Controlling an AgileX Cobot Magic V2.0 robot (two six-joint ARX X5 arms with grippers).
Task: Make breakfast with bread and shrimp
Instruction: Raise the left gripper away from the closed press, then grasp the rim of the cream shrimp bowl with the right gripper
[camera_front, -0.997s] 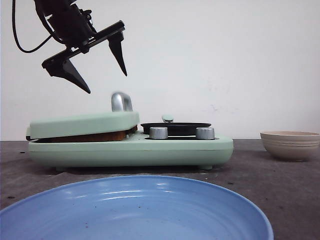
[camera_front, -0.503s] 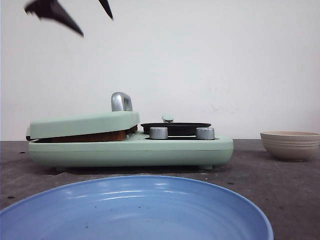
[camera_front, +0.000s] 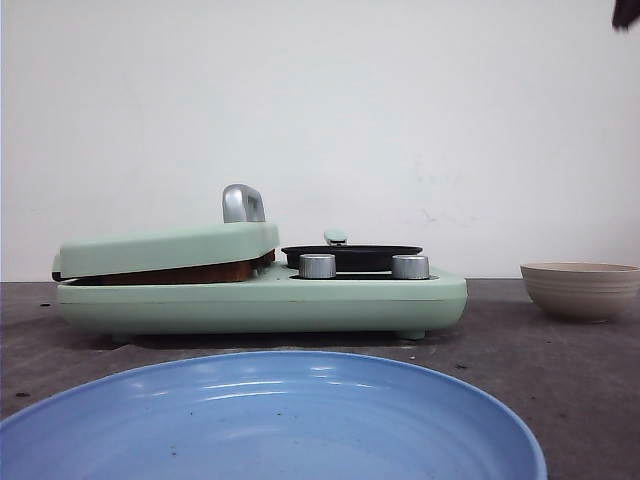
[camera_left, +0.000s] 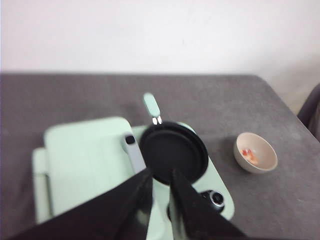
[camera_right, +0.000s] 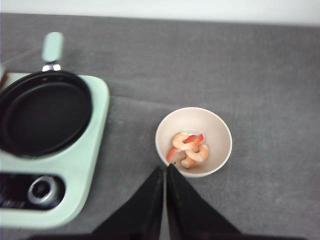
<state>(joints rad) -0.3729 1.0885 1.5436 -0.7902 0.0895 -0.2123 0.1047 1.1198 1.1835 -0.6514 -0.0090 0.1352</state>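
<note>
Right claw (camera_right: 164, 187) closed above bowl (camera_right: 193, 142); shrimp (camera_right: 188, 148) visible only there. Left claw (camera_left: 160, 181) slightly parted.

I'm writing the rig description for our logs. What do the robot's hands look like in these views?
Both are black. The left hand ends in two flat fingers tapering to points, matte and unmarked. The right hand has the same black, wedge-shaped fingers narrowing to sharp tips. No cables, labels or pads show in either wrist view; the front view catches only a dark sliver at its top right corner.
</note>
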